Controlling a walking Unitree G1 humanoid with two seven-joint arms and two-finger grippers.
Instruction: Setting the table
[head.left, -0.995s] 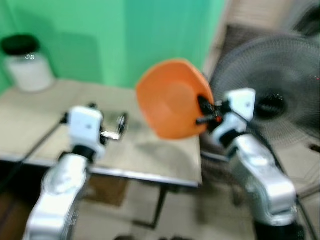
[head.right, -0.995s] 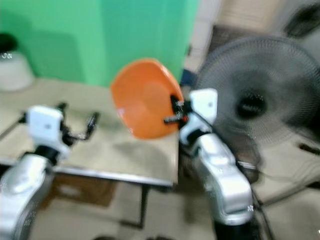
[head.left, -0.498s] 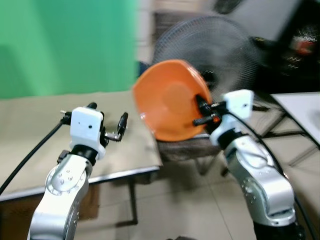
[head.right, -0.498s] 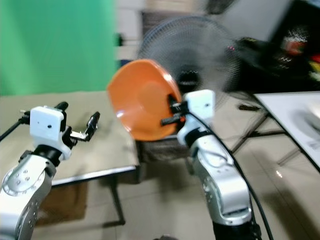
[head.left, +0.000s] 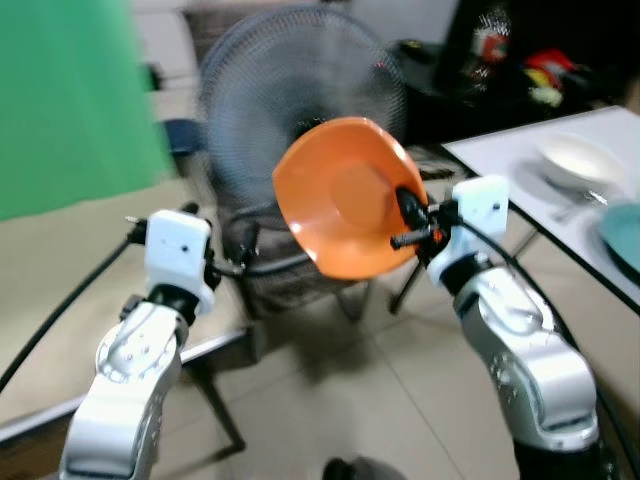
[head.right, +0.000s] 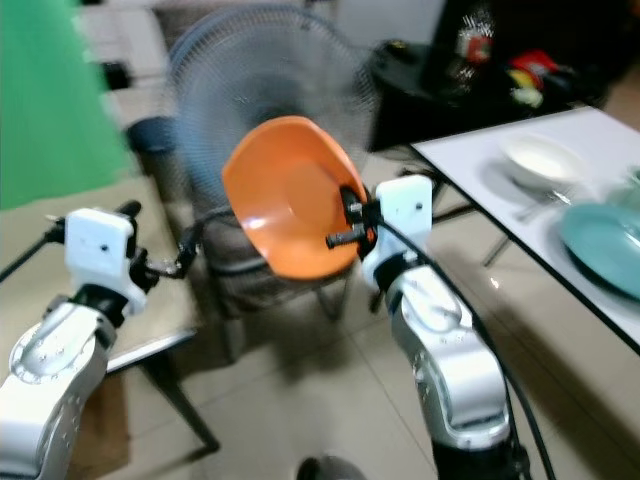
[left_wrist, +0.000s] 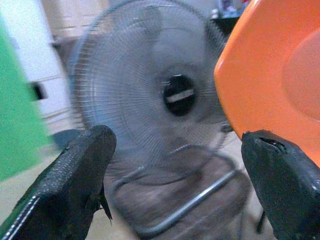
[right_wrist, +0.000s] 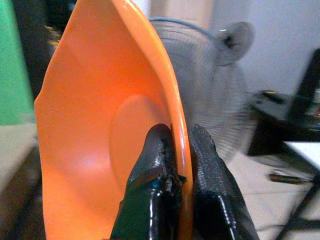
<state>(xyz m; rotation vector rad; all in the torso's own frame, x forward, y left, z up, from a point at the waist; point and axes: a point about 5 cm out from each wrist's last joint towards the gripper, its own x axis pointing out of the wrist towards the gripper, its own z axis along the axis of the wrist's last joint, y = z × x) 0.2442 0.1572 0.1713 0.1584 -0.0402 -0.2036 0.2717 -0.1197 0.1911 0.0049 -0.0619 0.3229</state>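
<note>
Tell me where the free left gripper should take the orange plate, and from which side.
Take the orange plate by its thin rim on the edge opposite the right gripper, which is already pinching the rim. The plate stands on edge, so the open left gripper should probably come in from the robot's left, one finger on each face.

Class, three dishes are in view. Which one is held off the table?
The orange plate, pinched at its rim by the right end effector. The white bowl and teal plate rest on the white table.
</note>
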